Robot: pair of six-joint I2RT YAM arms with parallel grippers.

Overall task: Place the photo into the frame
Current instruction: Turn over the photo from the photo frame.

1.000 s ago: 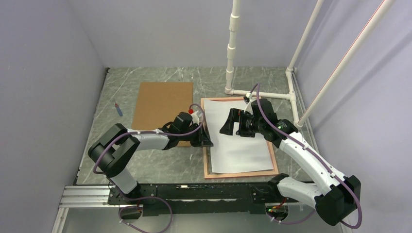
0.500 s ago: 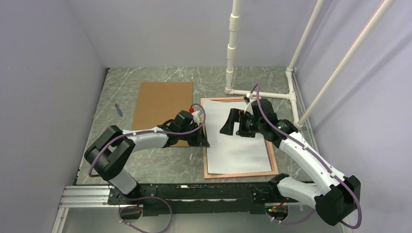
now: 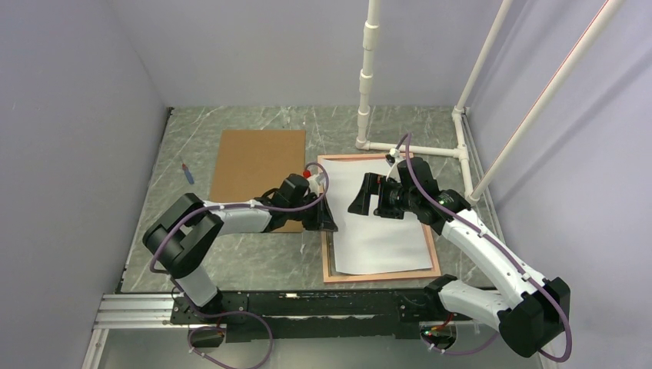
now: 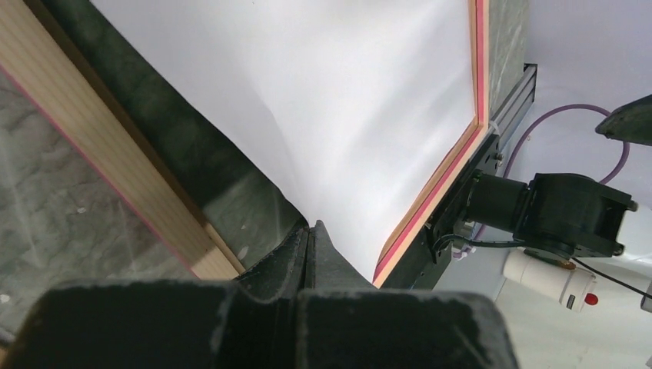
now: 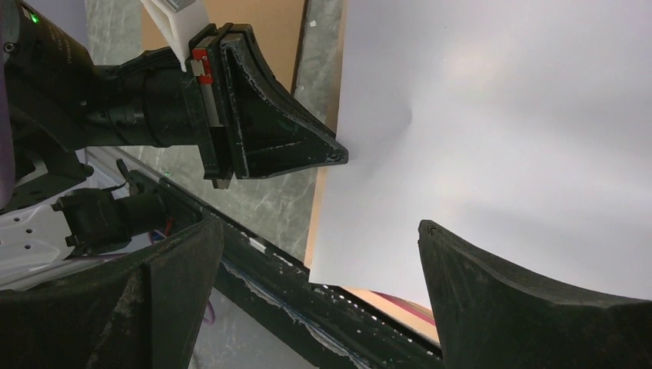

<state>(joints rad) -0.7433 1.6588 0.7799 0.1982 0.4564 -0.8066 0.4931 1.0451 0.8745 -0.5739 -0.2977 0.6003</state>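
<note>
The photo lies white side up over the frame, whose reddish-pink edges show around it. My left gripper reaches in low from the left and is shut on the photo's left edge. In the left wrist view its jaws meet at the photo, between the frame's left rail and its near rail. My right gripper hovers open above the photo's middle. In the right wrist view its fingers straddle the photo, with the left gripper at the paper's edge.
A brown backing board lies flat left of the frame, partly under the left arm. A small blue pen-like object sits far left. White pipes stand behind and right of the frame. A black rail runs along the near edge.
The left gripper has pulled slightly left and then pushed right again, shifting the photo's left edge a little to the right over the frame. The right gripper has stayed in place, open.
</note>
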